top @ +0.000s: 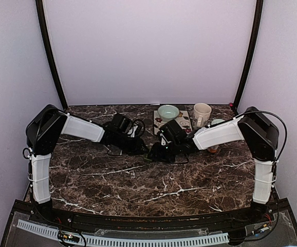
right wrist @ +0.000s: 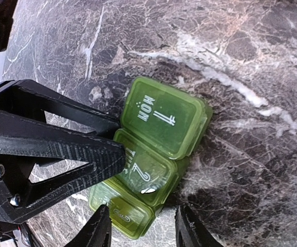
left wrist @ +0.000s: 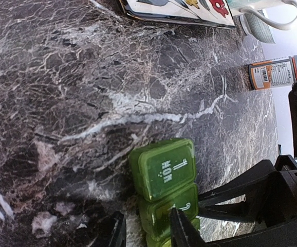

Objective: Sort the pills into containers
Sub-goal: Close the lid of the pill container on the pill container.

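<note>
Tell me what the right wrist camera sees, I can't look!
A green pill box, lids marked MON 1 and 2, lies on a dark marble table. The left gripper reaches lid 2; the right gripper, open, straddles the box's end.

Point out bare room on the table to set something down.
Bare marble: the strip of table between the pill box and the near edge, and back left beside the tray. Crowded: the centre, where the left end effector and right end effector meet at that box, and back centre to right: bowl, mug, bottle.
</note>
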You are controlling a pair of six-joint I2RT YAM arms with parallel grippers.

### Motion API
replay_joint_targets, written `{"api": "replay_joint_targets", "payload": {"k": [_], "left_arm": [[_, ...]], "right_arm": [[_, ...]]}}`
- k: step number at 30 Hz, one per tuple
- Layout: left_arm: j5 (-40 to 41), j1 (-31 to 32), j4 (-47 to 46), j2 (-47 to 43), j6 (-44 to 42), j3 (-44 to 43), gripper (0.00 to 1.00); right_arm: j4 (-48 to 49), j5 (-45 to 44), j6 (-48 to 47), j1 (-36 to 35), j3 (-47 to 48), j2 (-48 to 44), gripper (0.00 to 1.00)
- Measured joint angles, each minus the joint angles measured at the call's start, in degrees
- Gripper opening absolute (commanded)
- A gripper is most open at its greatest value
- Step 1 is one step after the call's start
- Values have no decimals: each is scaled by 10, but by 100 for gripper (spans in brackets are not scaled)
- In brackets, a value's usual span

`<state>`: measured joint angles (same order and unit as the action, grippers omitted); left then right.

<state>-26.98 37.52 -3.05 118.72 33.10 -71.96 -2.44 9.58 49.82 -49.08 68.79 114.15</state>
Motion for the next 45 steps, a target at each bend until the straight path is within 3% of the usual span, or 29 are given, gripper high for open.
{"api": "replay_joint_targets", "payload": {"k": [17,28,45], "left_arm": [[-1,3,-3,0,-3,0,29],[3,2,-30,-5,-3,18,25],[28,0,-43,-26,2,50,34]], "right_arm": [[14,9,38,-7,13,20,43],[50,11,87,-9,15,35,37],[78,-20,98,-17,6,37,38]]}}
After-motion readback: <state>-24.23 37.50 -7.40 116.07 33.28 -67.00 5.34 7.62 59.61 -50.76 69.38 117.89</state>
